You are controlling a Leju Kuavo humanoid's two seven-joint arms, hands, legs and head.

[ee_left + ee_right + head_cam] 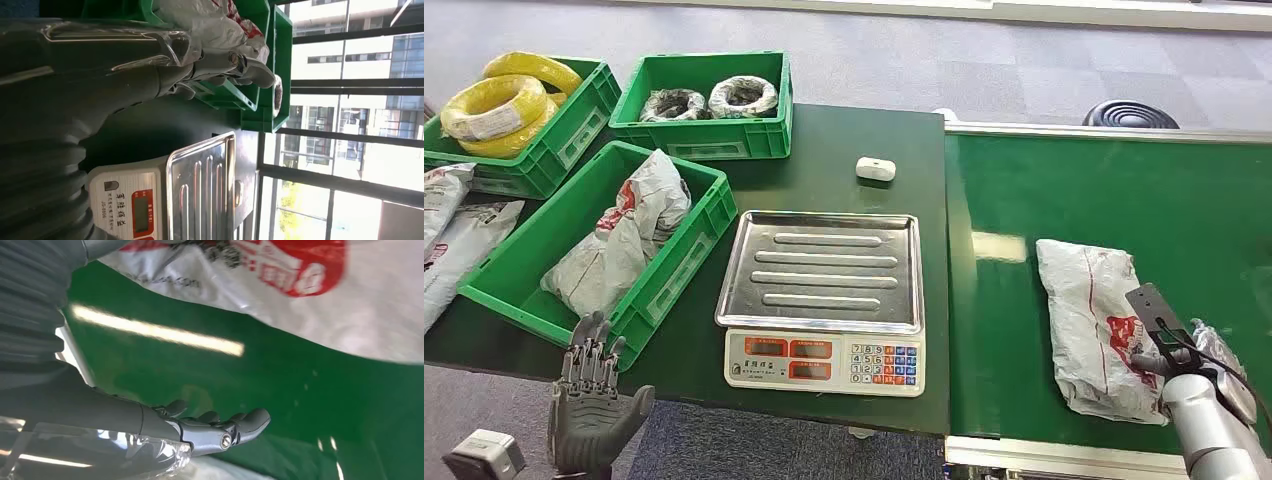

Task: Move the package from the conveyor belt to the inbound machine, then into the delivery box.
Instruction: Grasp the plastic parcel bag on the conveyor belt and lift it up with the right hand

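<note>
Head view: the green conveyor belt (1124,200) is seen at the right, smooth and glossy, with the crinkled grey plastic package (1096,325), red-printed, lying flat on it. Beside the belt, a ribbed steel weighing scale (824,270) sits on the dark table (844,140), next to a green crate (674,270) filled with similar bags. The right hand (220,430) is held just beside the package, fingers apart and gripping nothing. The left hand (594,400) is spread, empty, near the crate's front corner.

Three green crates (709,95) — one scale (824,300)
</note>
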